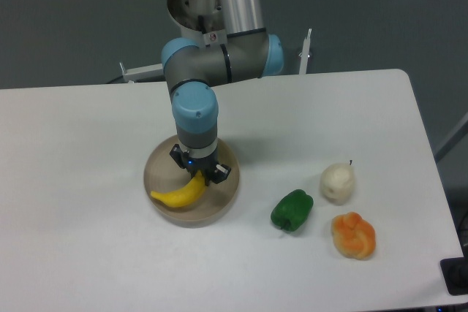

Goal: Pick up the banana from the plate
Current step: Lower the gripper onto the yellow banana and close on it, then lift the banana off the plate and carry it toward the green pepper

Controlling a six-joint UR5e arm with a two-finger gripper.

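On the white tabletop point(95, 151), left of centre, sits the round, shallow beige-tan plate point(162, 213) with a low rim. Across its front half lies the smooth, curved, bright yellow banana point(179, 193), its pointed end reaching toward the plate's left edge and its other end rising toward the plate's middle.

Directly above the plate, the grey and light-blue robot arm point(196, 111) points straight down. Its black pincer point(202, 173) is lowered onto the upper right end of the banana. One dark finger shows on the left of that end and the other on the right, with the yellow tip between them. The fingers appear drawn in against the fruit, so the pincer reads as clenched on the banana. The rest of the banana extends down and left from the pincer, clear of the fingers. Whether the fruit rests on the plate surface or is raised just off it cannot be told.

To the right of the plate, well apart from it, three other items stand on the tabletop: a glossy green bell pepper point(292, 210), a pale cream round fruit with a small stem point(338, 183), and a lumpy orange fruit point(353, 235) nearest the front right edge.
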